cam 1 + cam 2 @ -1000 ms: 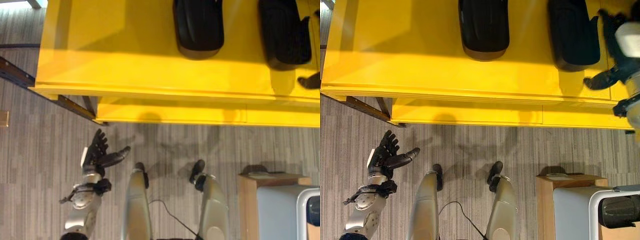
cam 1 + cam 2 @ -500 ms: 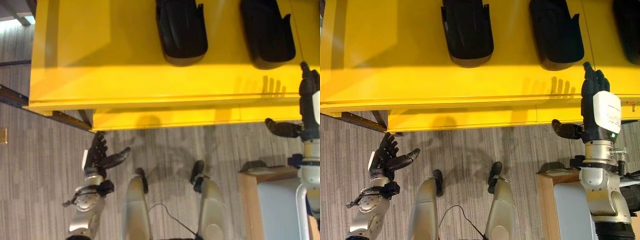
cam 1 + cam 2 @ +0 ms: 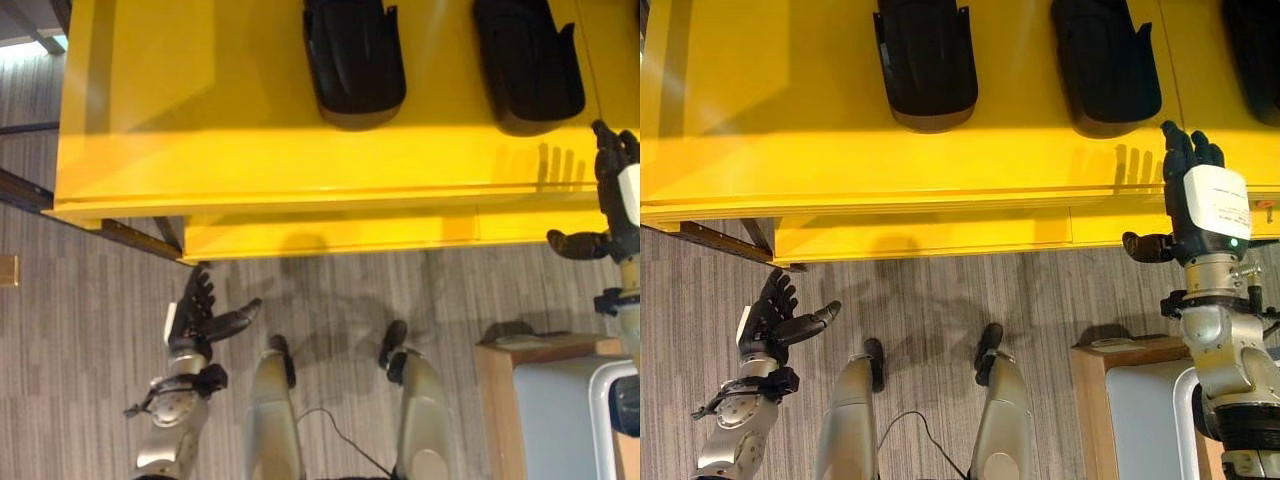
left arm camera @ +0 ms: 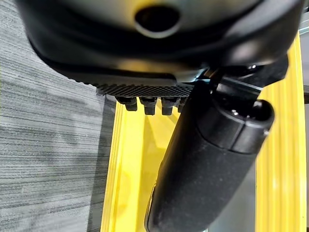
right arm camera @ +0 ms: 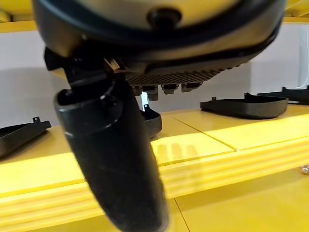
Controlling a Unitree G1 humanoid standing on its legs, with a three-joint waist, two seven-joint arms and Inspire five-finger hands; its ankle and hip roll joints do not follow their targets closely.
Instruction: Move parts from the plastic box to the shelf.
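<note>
Yellow shelf already carried black moulded parts in a row, while the right robot hand hovered empty with straight fingers at its near edge, seemingly after a placement, and the left robot hand hung open, idle.

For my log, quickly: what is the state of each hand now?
Left hand: open, holding nothing.
Right hand: open, holding nothing.

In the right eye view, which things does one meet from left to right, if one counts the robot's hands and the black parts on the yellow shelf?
Left hand → first black part → second black part → right hand, open above the shelf's front edge.
</note>
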